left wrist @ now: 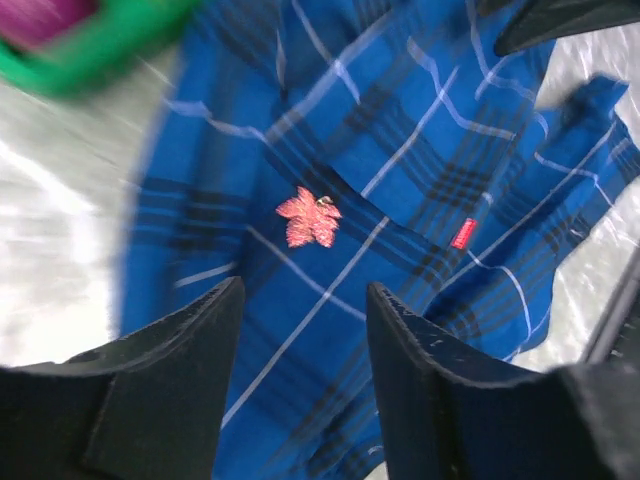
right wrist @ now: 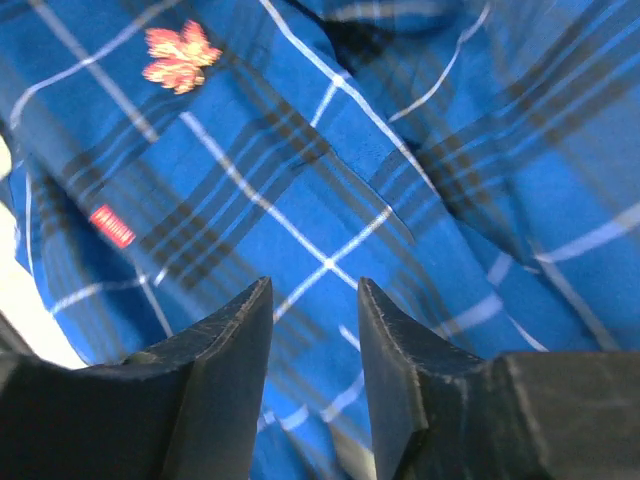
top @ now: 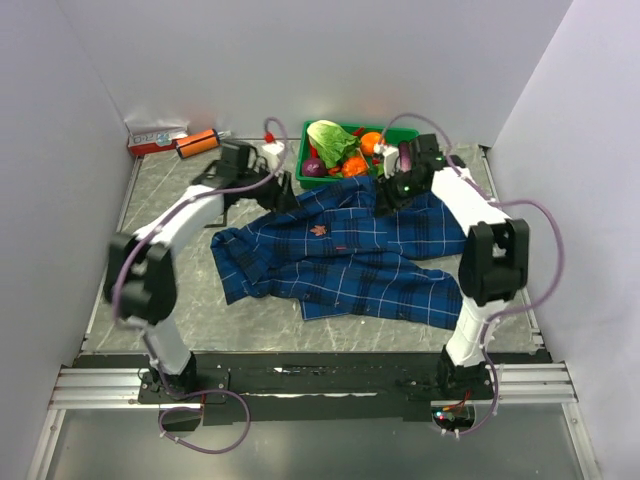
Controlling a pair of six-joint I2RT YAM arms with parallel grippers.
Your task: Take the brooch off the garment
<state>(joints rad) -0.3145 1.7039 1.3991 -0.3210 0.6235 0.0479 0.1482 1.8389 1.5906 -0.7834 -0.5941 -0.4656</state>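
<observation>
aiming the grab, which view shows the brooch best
Left wrist: the brooch sits near frame centre, its leaf shape large and clear. Right wrist shows it slightly larger in the top left corner. Top external shows only a tiny speck.

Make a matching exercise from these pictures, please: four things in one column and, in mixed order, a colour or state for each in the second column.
Things:
1. brooch
2. garment
3. bin
4. left gripper

Colour or state:
A. green, with vegetables inside
B. blue plaid, lying on the table
C. fingers apart, holding nothing
D. pinkish, leaf-shaped, on the fabric

Pairs: 1-D, 2-B, 3-A, 4-C.
</observation>
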